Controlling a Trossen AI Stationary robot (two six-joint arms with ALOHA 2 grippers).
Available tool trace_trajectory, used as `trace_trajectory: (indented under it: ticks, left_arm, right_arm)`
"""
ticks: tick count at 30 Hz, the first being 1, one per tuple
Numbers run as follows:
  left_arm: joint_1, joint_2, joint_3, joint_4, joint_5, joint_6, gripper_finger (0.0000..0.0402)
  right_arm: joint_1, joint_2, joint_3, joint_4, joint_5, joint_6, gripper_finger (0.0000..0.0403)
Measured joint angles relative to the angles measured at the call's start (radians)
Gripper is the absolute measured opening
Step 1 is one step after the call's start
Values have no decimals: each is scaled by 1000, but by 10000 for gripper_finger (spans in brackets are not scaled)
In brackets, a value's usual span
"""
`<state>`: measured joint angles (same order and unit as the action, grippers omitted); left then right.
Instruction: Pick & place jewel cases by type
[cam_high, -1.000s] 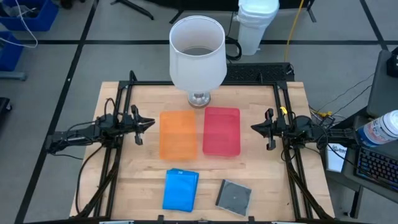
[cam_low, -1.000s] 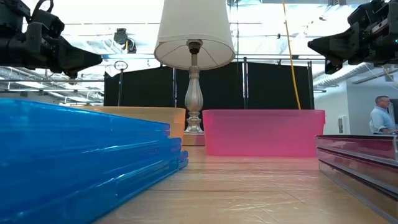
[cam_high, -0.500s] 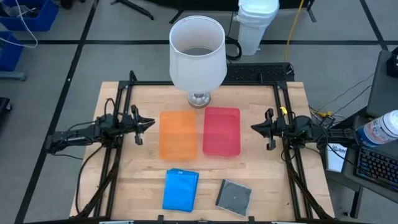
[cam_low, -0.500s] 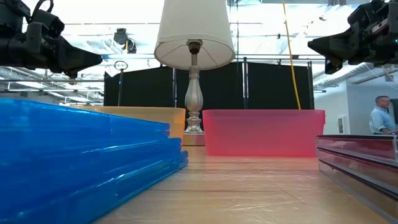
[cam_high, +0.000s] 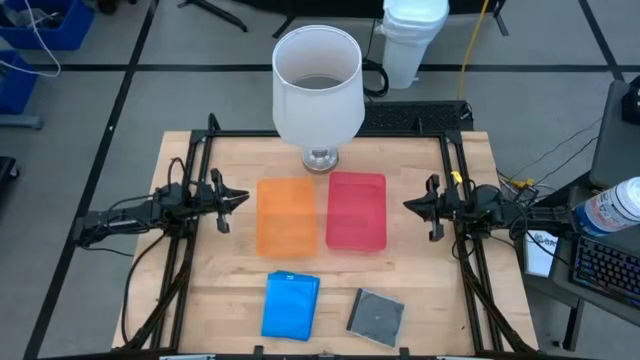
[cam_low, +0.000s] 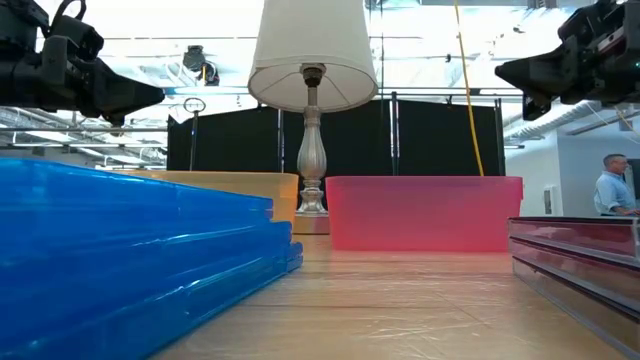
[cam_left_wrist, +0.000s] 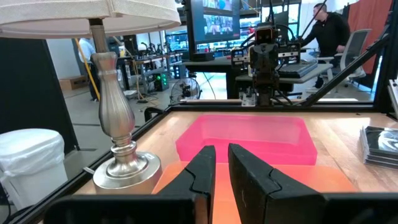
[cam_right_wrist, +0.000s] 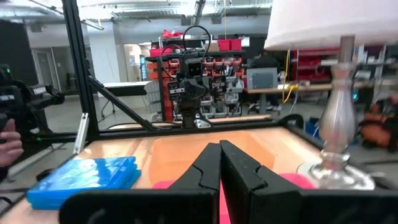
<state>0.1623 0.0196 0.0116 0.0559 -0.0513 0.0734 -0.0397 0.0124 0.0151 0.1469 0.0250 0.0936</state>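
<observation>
Wooden worktop (cam_high: 420, 270) unchanged — orange tray (cam_high: 286, 215) and red tray (cam_high: 356, 209) hold nothing visible. Left gripper (cam_high: 243, 197) slightly apart, right gripper (cam_high: 408, 205) closed — both empty, unmoved.

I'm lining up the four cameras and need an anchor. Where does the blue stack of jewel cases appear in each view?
High view: blue stack, near table edge, in front of the orange tray.
Low view: blue stack fills the left foreground.
Left wrist view: not in it; only the grey stack shows.
Right wrist view: blue stack, lower left.
Shared landmark: the lamp, seen in all four views.
</observation>
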Motion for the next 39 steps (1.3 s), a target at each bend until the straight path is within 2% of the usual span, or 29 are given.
trace_trajectory:
  ticks: [3, 10, 17, 21, 24, 27, 29, 33, 36, 39]
  left_arm:
    - [0, 0, 0, 5, 0, -33, 51]
    - [0, 0, 0, 8, 2, -101, 51]
    - [0, 0, 0, 41, 5, -97, 51]
    - [0, 0, 1, 105, 122, -214, 51]
    - [-1, 0, 1, 116, 185, -231, 51]
    - [-1, 0, 0, 128, 173, -232, 51]
    - [-1, 3, 1, 169, 162, -285, 51]
    - [-37, 80, 40, 149, 235, -290, 51]
    - [-105, 211, 83, 180, 159, -313, 51]
    - [-184, 401, 168, 208, 85, -285, 51]
  right_arm:
    - [0, 0, 0, -9, 2, 76, 0]
    - [0, 0, 0, -18, 0, 70, 0]
    - [0, 0, 0, -25, 3, -60, 0]
    - [0, 0, 0, -17, 4, -53, 0]
    - [0, 0, 0, -2, 4, -53, 0]
    - [0, 0, 0, -9, 4, -57, 0]
    - [0, 0, 0, -22, 4, -61, 0]
    - [0, 0, 0, -24, 4, -61, 0]
    - [0, 0, 0, -33, 4, -61, 0]
    - [0, 0, 0, -56, 4, -54, 0]
